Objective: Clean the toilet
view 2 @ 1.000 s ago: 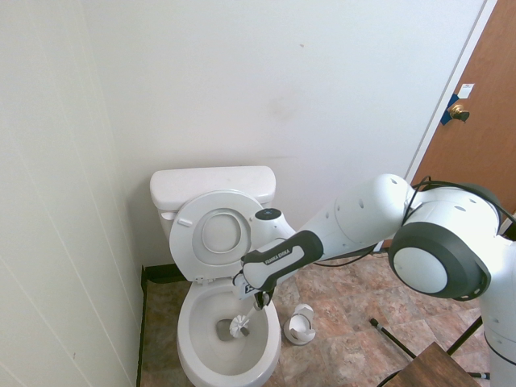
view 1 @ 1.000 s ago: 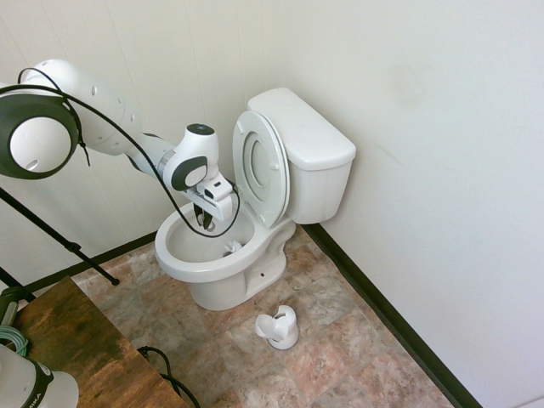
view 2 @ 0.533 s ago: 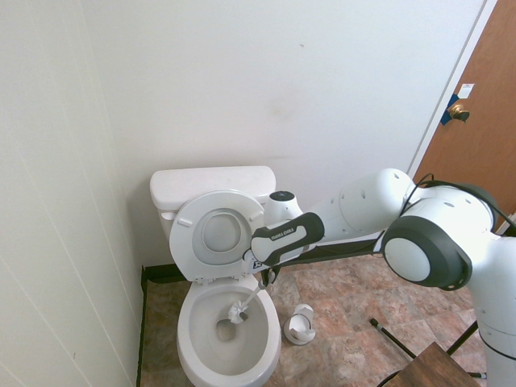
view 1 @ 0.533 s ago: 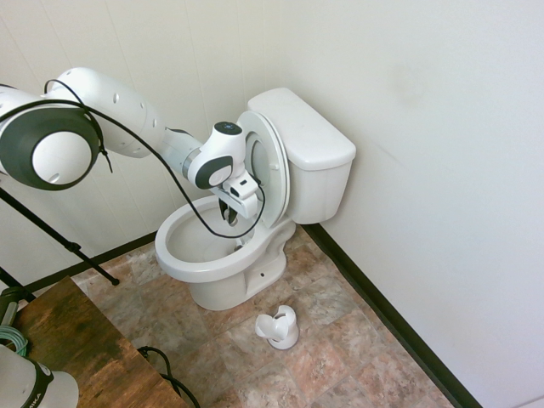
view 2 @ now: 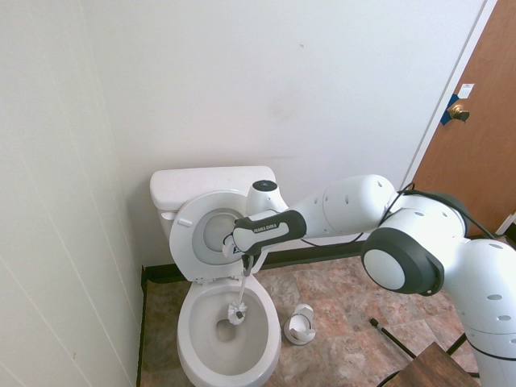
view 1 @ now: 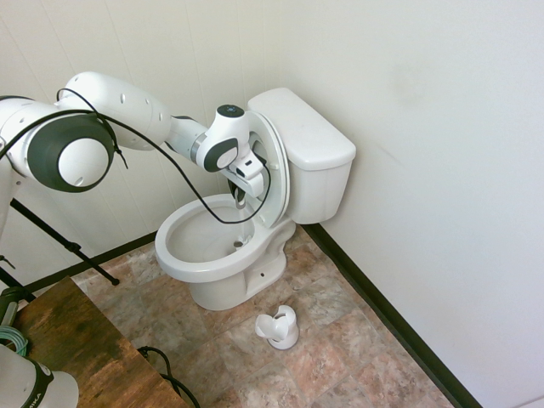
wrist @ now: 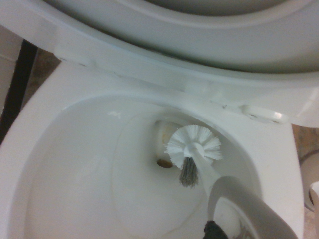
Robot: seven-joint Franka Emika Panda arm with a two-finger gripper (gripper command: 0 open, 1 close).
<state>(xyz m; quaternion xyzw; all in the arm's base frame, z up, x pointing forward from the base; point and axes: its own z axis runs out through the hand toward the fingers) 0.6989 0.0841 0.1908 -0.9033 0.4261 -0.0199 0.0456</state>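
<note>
The white toilet (view 1: 310, 149) has its ring seat and lid (view 1: 263, 166) raised against the tank. Its bowl (view 2: 193, 347) lies open below. My gripper (view 2: 246, 260) hangs over the back of the bowl, just in front of the raised seat, and is shut on the thin handle of a white toilet brush. The brush head (view 2: 236, 311) hangs down inside the bowl near the drain hole. In the wrist view the brush head (wrist: 194, 143) sits beside the drain, under the seat's hinge edge. From the first exterior view my gripper (view 1: 240, 198) is at the seat's lower edge.
The small white brush holder (view 1: 278, 327) stands on the tiled floor beside the bowl, seen also as the holder (view 2: 301, 324). White walls close in behind and beside the toilet. A brown door (view 2: 480, 129) is at the right. A wooden table corner (view 1: 72, 344) is nearby.
My arm has swung from over the front of the bowl back toward the raised seat and risen a little. The brush head moved with it toward the back of the bowl.
</note>
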